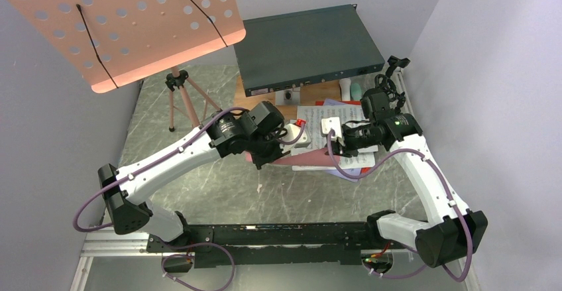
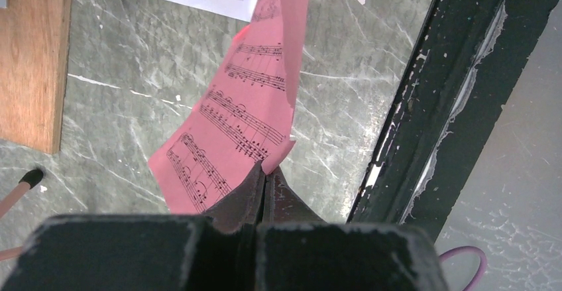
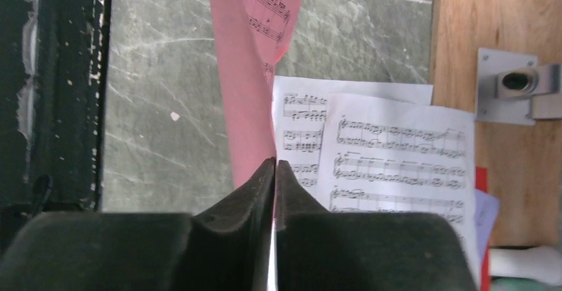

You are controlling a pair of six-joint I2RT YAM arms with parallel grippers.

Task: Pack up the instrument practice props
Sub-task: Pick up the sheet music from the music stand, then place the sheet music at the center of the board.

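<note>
Beside the white pages, pinches the pink sheet in the left hand, its other end in the right hand.

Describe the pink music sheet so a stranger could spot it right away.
Start at the dark rack box at the table's back, then come forward past the white pages to the gap between the left gripper and right gripper. The pink sheet spans it, pinched at both ends; it is the only page lifted, not lying flat.
</note>
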